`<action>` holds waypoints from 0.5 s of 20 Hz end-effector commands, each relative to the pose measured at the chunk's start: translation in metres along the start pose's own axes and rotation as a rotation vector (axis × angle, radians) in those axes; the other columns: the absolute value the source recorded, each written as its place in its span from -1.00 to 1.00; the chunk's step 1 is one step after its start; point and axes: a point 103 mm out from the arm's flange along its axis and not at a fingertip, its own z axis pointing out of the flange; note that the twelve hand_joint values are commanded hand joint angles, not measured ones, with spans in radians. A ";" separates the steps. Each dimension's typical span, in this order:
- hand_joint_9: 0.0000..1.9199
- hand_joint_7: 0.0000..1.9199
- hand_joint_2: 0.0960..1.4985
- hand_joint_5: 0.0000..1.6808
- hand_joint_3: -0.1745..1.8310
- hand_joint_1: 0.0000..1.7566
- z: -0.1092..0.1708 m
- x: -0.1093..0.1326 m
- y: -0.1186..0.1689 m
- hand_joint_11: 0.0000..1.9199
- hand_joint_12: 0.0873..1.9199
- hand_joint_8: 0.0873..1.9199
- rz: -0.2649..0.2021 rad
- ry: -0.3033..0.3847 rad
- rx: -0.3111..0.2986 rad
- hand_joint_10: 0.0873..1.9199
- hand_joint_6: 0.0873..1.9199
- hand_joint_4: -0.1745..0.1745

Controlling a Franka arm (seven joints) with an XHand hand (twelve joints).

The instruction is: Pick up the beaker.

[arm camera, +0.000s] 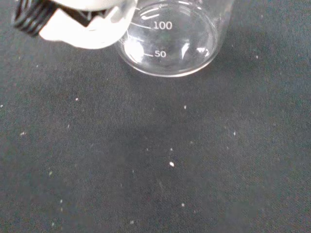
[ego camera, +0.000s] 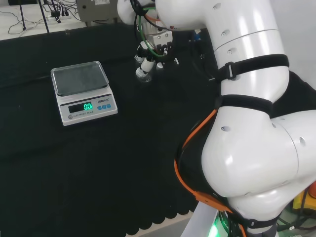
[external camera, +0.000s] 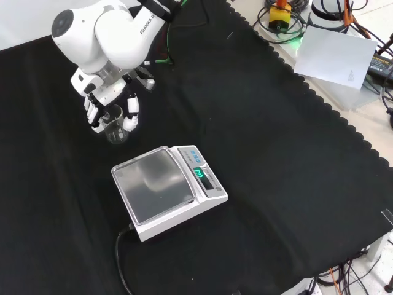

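A clear glass beaker [external camera: 116, 131] stands upright on the black cloth, behind the left end of the scale in the front view. The hand [external camera: 109, 106] hangs over it from above, its fingers [external camera: 131, 117] reaching down on either side of the rim, fairly straight. In the head view the hand [ego camera: 149, 55] is right above the beaker [ego camera: 143, 75]. In the wrist view the beaker [arm camera: 171, 44] looks empty with printed marks on its wall, and one white finger [arm camera: 85, 26] lies against its side. The base rests on the cloth.
A white scale [external camera: 169, 189] with a grey pan and a lit green display stands near the beaker; the head view shows the scale [ego camera: 84, 92] to its left. Its cable [external camera: 121, 264] runs toward the cloth's front edge. Cables and boxes lie beyond the cloth.
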 end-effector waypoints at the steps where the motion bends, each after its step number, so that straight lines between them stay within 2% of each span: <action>1: 0.18 -0.05 0.21 0.07 -0.45 0.17 -0.011 0.009 0.005 -0.09 0.16 0.05 0.014 -0.032 -0.059 -0.27 0.16 0.45; 4: 0.19 -0.03 0.25 0.10 -0.48 0.20 -0.026 0.008 0.002 -0.05 0.12 0.07 0.012 -0.039 -0.083 -0.26 0.16 0.30; 6: 0.19 -0.02 0.24 0.11 -0.48 0.21 -0.048 0.007 -0.004 -0.03 0.11 0.08 0.011 -0.053 -0.115 -0.25 0.15 0.18; 10: 0.19 -0.01 0.21 0.11 -0.44 0.22 -0.072 0.004 -0.013 -0.01 0.08 0.09 0.014 -0.067 -0.141 -0.23 0.16 0.08</action>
